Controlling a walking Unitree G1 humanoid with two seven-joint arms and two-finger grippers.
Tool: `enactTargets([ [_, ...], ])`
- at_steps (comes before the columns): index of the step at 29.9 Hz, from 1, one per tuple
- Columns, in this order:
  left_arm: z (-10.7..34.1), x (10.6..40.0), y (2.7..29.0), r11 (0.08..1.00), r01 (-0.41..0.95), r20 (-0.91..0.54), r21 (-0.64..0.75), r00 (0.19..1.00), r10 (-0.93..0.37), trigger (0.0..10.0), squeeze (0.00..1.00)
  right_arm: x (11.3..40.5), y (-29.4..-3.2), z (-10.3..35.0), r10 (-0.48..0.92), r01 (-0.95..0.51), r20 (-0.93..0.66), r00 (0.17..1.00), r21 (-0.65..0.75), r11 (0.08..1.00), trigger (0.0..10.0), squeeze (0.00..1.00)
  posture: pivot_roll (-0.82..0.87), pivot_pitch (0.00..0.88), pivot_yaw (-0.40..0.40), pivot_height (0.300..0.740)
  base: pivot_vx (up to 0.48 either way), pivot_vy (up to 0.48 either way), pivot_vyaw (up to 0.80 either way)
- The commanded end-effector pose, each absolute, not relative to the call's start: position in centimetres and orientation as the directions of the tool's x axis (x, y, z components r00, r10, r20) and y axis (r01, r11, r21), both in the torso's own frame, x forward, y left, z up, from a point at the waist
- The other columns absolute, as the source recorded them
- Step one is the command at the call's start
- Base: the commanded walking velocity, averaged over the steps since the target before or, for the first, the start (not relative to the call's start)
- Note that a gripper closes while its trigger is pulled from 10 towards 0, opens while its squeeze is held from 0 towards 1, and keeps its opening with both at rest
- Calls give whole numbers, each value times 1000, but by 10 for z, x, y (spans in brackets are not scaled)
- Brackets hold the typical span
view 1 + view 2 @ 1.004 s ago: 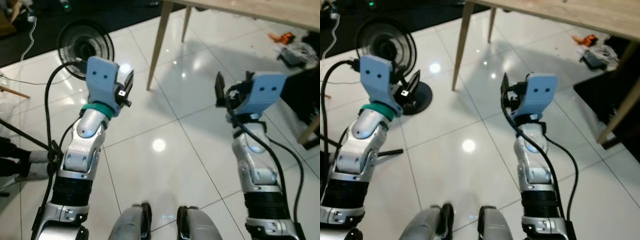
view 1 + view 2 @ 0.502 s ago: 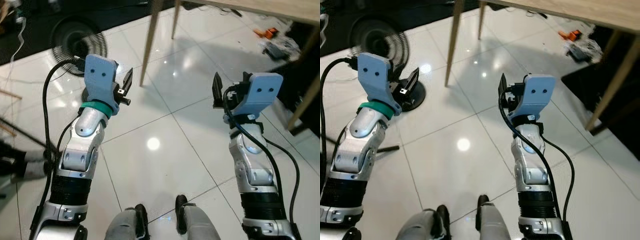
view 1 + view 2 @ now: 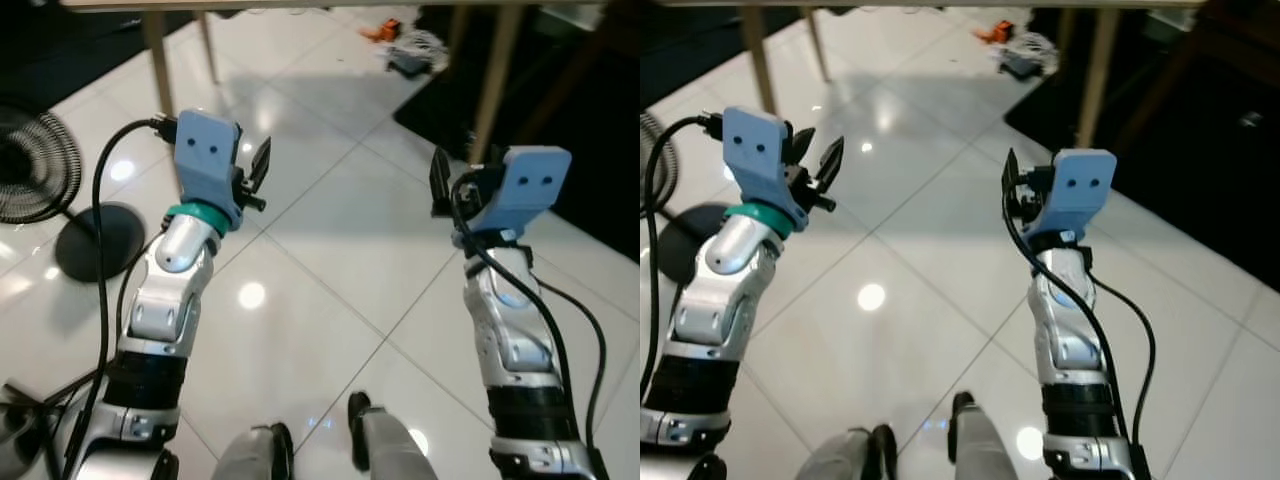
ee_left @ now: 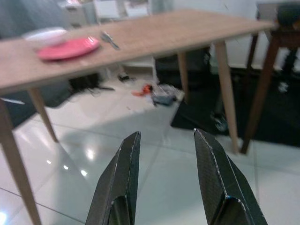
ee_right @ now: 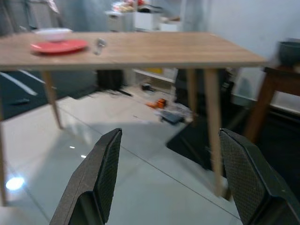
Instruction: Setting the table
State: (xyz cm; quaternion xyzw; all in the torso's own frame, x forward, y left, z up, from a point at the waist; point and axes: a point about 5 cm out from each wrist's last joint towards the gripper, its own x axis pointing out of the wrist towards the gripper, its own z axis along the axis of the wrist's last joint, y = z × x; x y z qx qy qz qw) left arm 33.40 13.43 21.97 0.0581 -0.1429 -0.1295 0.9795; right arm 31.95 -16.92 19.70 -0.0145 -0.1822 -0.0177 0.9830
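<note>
A long wooden table (image 5: 164, 49) stands ahead. On it lie a red plate (image 5: 58, 46), a white bowl (image 5: 53, 33) behind the plate, and some metal cutlery (image 5: 99, 43) beside it. The same plate (image 4: 68, 48) and cutlery (image 4: 108, 40) appear in the left wrist view. My left gripper (image 3: 815, 160) is raised over the floor, open and empty. My right gripper (image 5: 171, 133) is held up at the same height, also open and empty. Both point toward the table from some distance away.
Glossy white tile floor lies underfoot. A black standing fan (image 3: 40, 190) is at my left. Table legs (image 3: 490, 70) rise ahead, with small clutter (image 3: 405, 50) on the floor beyond. A dark rug (image 3: 570, 140) and a dark side table (image 5: 281, 70) are at the right.
The camera has swung: the fan has slid to the left edge and the table legs and dark rug have come in front. Both arms keep their raised pose, grippers still open.
</note>
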Motion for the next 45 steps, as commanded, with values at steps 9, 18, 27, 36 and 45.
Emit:
enactTargets([
  [9, 130, 325, 167, 974, 180, -19, 140, 984, -180, 10000, 0, 310, -167, 124, 4, 6, 134, 991, -71, 997, 10000, 0, -13, 185, 99, 740, 0, 0, -800],
  [18, 59, 292, 176, 967, 228, -249, 114, 949, -195, 10000, 0, 286, -163, 56, 17, -27, -96, 995, -110, 994, 10000, 0, -2, 194, 85, 740, 0, 0, -800],
  [27, 67, 300, 162, 952, 275, -199, 137, 949, -246, 10000, 0, 286, -174, 54, -45, 34, -90, 995, -129, 991, 10000, 0, -19, 190, 97, 740, 0, 0, -800],
  [36, 85, 313, 154, 942, 290, -106, 169, 956, -275, 10000, 0, 294, -181, 61, -67, 62, -37, 997, -132, 989, 10000, 0, -22, 179, 103, 740, 0, 0, -800],
  [45, 97, 318, 152, 944, 273, -46, 186, 962, -269, 10000, 0, 301, -183, 75, -84, 86, 22, 996, -128, 988, 10000, 0, -22, 171, 105, 740, 0, 0, -800],
])
